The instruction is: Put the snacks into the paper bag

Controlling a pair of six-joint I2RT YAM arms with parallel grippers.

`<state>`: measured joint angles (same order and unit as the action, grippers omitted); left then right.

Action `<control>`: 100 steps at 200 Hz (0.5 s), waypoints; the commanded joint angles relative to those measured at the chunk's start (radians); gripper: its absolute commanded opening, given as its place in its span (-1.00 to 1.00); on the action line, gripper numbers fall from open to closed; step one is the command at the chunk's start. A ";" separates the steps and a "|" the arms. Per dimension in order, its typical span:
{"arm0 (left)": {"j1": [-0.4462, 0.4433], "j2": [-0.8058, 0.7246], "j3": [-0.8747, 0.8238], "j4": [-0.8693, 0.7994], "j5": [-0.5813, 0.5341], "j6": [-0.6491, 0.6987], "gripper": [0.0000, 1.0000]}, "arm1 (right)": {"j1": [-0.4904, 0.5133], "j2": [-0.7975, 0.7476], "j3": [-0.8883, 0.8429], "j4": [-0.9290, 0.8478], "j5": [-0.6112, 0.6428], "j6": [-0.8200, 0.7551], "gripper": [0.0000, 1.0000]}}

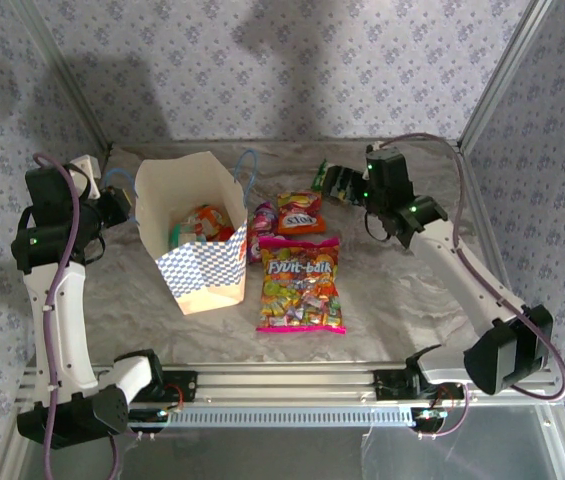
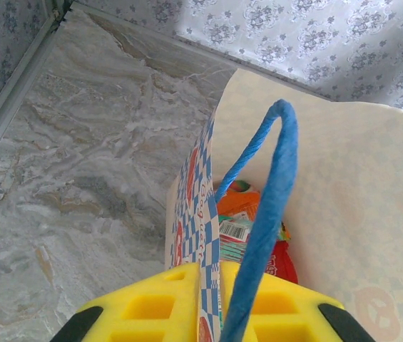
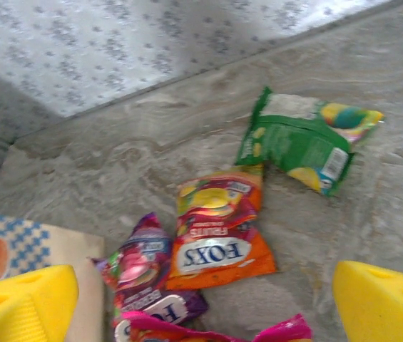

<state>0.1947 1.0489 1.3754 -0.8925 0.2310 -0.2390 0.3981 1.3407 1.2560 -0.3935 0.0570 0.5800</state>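
Note:
The paper bag (image 1: 197,275) stands open at the left of the table, with orange, red and teal snacks (image 1: 202,225) inside. My left gripper (image 1: 114,205) is shut on the bag's left wall, its yellow fingers (image 2: 158,306) pinching the checkered paper (image 2: 197,178) beside the blue cord handle (image 2: 269,214). To the right of the bag lie a purple packet (image 1: 262,222), an orange packet (image 1: 300,212) and the large pink bag (image 1: 301,285). A green packet (image 3: 297,139) lies farther back. My right gripper (image 3: 201,306) hovers open above the green packet, holding nothing.
Patterned walls and metal frame posts (image 1: 492,90) close in the marble tabletop (image 1: 402,300) at the back and sides. A metal rail (image 1: 292,385) with both arm bases runs along the near edge. A second blue handle (image 1: 247,165) sticks up at the bag's right side.

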 commanded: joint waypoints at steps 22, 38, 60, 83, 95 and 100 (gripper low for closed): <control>-0.001 0.001 -0.020 0.014 -0.024 -0.019 -0.68 | -0.109 0.080 -0.018 -0.018 -0.079 0.063 0.95; -0.002 0.002 -0.022 0.009 -0.028 -0.013 -0.68 | -0.144 0.112 -0.039 0.007 -0.130 0.078 0.97; -0.002 0.006 -0.018 0.003 -0.035 -0.005 -0.68 | -0.185 0.171 -0.053 0.030 -0.208 0.105 0.99; -0.002 0.011 -0.017 0.003 -0.042 0.000 -0.67 | -0.211 0.243 -0.050 0.044 -0.255 0.120 1.00; -0.003 0.013 -0.019 0.003 -0.042 0.000 -0.67 | -0.221 0.282 -0.042 0.045 -0.267 0.122 1.00; -0.003 0.014 -0.021 0.003 -0.042 0.001 -0.67 | -0.224 0.297 -0.036 0.047 -0.274 0.123 1.00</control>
<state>0.1944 1.0573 1.3544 -0.8898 0.2008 -0.2474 0.1913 1.5810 1.2076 -0.3660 -0.1444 0.6746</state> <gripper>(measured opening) 0.164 0.998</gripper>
